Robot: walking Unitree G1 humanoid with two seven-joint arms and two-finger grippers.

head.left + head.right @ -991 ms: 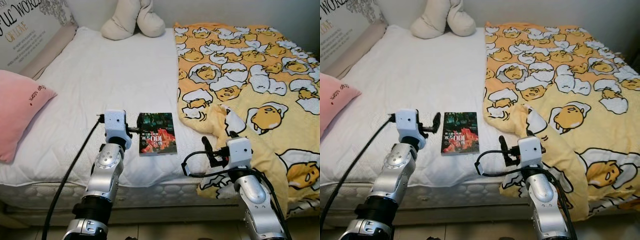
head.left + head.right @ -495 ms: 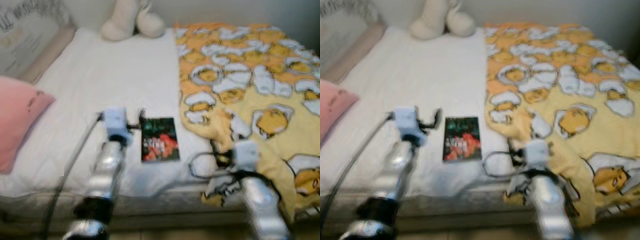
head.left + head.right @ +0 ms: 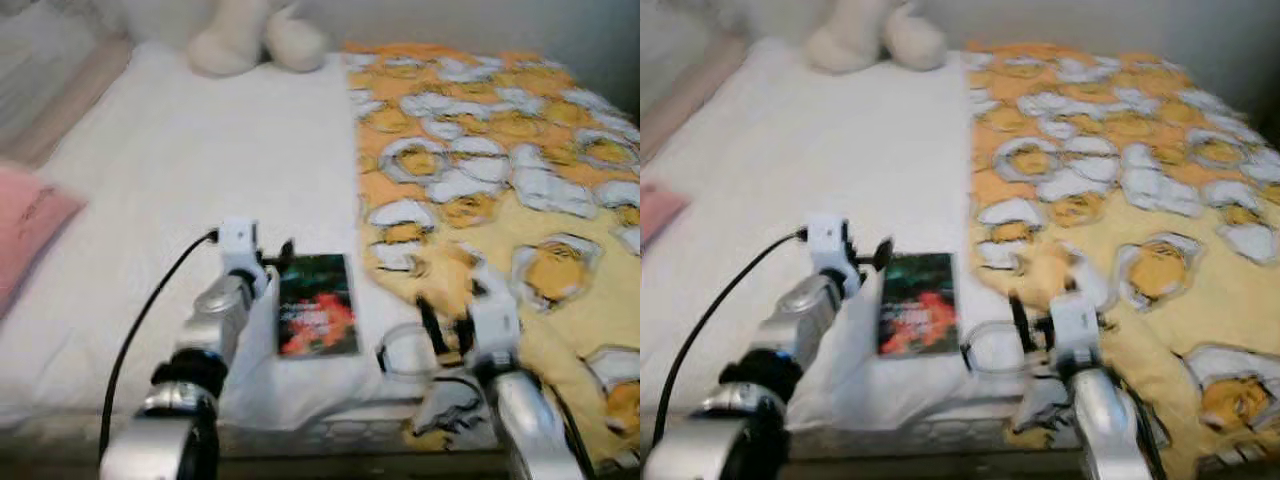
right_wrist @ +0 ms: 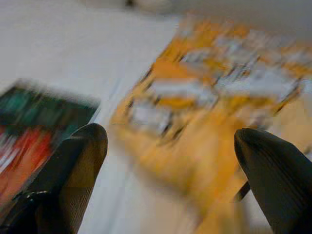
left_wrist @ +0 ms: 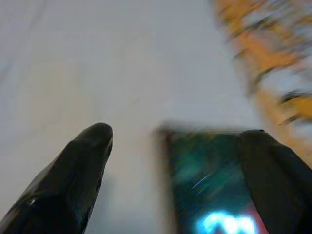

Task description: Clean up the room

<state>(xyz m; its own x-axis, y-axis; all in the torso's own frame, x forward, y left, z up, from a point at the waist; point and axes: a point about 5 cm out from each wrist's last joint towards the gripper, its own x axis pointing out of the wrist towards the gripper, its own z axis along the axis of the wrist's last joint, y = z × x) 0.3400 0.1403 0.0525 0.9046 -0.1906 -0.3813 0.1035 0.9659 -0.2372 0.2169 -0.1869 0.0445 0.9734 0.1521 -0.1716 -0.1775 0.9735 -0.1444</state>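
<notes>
Since a second ago, my view had shifted closer to the bed and blurred, and my left gripper had reached further forward, level with the book's far corner. That book lay flat on the white sheet near the bed's front edge, just beside the yellow blanket. My left fingers were spread wide, one over the sheet, one over the cover. My right gripper hovered at the blanket's near edge, its fingers parted too, gripping nothing. A pink pillow lay at the left.
</notes>
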